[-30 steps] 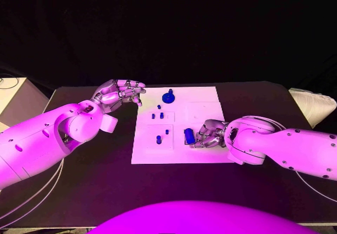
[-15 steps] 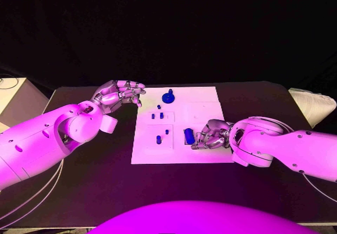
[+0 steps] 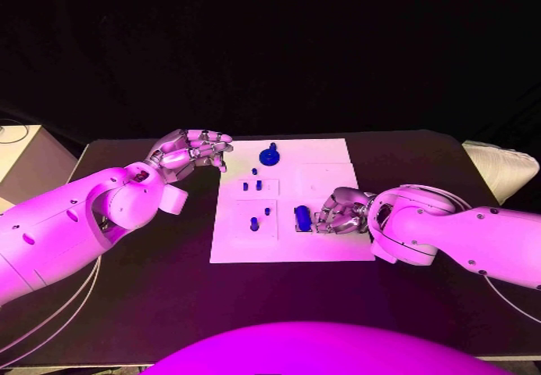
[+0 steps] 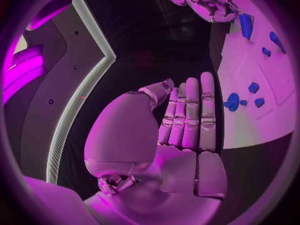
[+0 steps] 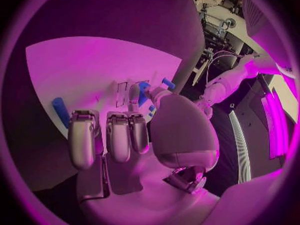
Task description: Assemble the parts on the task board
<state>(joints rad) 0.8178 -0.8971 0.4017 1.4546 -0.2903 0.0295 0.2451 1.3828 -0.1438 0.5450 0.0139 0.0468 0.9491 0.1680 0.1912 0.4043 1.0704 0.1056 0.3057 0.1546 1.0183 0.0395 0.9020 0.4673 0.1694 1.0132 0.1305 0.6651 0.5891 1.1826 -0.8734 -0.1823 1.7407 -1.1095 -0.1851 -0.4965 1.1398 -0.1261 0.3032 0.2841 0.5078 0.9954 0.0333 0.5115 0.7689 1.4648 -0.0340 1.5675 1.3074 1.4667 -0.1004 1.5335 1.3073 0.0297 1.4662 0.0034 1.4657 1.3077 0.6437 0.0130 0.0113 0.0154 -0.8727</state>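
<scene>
Since a second ago, your right hand (image 3: pixel 338 213) has barely shifted at centre frame, fingers curled beside the long blue part (image 3: pixel 302 218), grip unclear. That part lies lengthwise up-down on the task board (image 3: pixel 327 160). Left hand (image 3: pixel 194 148) hovers empty, upper left.

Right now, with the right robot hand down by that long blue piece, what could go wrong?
1. The right robot hand sits close beside the long blue part on the task board; a sideways nudge could roll it away instead of gripping it.
2. Small blue pegs stand nearby and could get knocked over.
</scene>
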